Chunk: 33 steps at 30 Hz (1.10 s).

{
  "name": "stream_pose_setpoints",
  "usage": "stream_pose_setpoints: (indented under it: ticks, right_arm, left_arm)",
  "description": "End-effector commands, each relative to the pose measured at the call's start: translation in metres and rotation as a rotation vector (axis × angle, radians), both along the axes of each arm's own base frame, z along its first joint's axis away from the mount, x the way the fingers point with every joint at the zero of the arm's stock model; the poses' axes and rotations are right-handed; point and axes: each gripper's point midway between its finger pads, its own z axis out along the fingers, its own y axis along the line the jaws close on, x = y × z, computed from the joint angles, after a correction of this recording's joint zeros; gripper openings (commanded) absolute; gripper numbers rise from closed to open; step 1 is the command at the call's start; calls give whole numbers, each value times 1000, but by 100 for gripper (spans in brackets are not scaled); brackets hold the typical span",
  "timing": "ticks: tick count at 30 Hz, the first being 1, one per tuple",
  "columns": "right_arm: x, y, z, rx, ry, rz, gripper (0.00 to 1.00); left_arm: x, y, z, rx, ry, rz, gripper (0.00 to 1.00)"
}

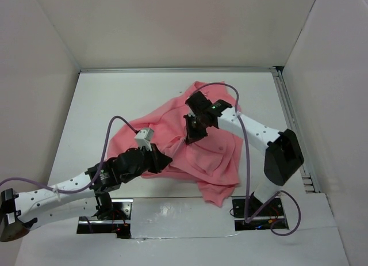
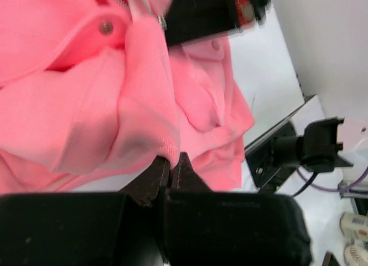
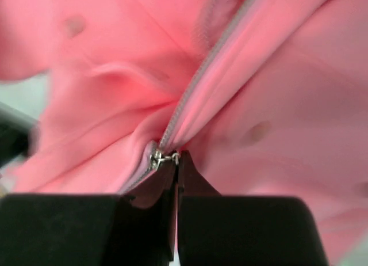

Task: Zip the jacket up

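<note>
The salmon-pink jacket (image 1: 201, 156) lies crumpled in the middle of the white table. My left gripper (image 1: 164, 160) is shut on a fold of its fabric at the lower left edge; the pinched fold (image 2: 164, 145) shows in the left wrist view above the closed fingers. My right gripper (image 1: 188, 136) is over the middle of the jacket, shut on the metal zipper pull (image 3: 172, 158). The silver slider (image 3: 155, 158) sits at the tips, and the pale zipper strip (image 3: 198, 76) runs up and to the right from it. The jacket fills the right wrist view (image 3: 287, 105).
White walls enclose the table (image 1: 115, 99) on the left, back and right. A metal rail (image 1: 293, 128) runs along the right edge. Two arm base mounts (image 1: 259, 211) sit at the near edge. Purple cables (image 1: 244, 156) loop over both arms.
</note>
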Motion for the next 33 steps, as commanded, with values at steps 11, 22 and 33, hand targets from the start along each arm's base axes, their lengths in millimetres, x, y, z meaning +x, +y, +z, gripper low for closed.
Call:
stream_pose_setpoints:
  ticks: [11,22,33]
  right_arm:
    - [268,-212,26,-595,-477,-707,0]
    - [357,-356,158,-470,-836,-1085,0]
    - [334,-312,203,-243,-880,-898,100]
  left_arm:
    - [-86,29,-24,89,243,-260,0]
    - [-80,50,-41,154,304,-138,0]
    - [-37,70,-45,267,392,285,99]
